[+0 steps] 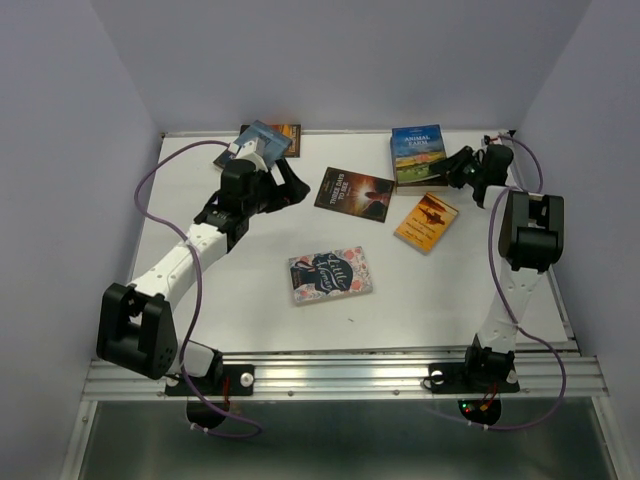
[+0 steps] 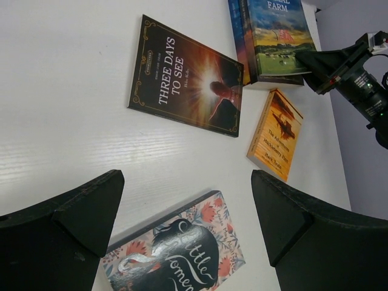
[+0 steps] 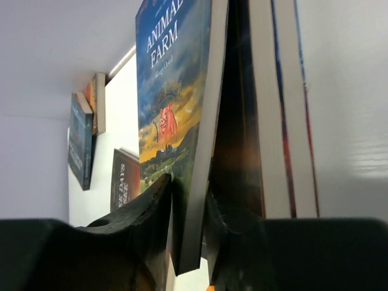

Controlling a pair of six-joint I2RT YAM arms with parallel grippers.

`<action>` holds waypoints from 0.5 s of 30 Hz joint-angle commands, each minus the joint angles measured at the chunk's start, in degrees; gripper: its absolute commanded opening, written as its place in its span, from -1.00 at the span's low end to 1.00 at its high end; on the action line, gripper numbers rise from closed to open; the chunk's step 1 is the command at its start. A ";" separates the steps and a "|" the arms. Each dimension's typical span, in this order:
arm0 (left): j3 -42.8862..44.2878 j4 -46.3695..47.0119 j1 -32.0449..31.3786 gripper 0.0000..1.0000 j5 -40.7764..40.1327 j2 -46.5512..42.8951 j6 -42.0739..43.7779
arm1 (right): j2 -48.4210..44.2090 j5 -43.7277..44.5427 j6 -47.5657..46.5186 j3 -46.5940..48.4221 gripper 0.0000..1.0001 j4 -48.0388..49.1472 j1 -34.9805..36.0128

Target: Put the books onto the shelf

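White table (image 1: 250,320), lavender walls: the right gripper (image 3: 189,194) pinches the Animal Farm book (image 1: 417,150) topping the rear-right stack. The left gripper (image 2: 187,182) gapes empty by two rear-left books (image 1: 272,138). Three Days to See (image 1: 353,192), an orange paperback (image 1: 426,221) and Little Women (image 1: 330,274) lie between the arms.

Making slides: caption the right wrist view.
Right gripper clamps the Animal Farm book atop a stack.

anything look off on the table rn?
Two things. At far left, the blue book sits crooked on the orange book under it, overhanging. At far right, the Animal Farm book gapes away from the books below, with the right gripper astride its edge. No damage visible.
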 commanded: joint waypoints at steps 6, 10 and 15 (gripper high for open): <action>0.32 0.39 -0.21 0.98 -0.83 -2.80 1.18 | 0.17 0.53 -2.82 2.70 0.21 -1.06 -1.36; 0.23 0.39 -0.21 0.98 -0.92 -2.62 0.92 | -0.80 0.27 -4.48 2.43 0.54 -3.07 -1.36; 0.14 0.39 -0.21 0.98 -0.74 -2.54 0.66 | -2.47 0.97 -7.38 1.47 0.65 -6.33 -1.36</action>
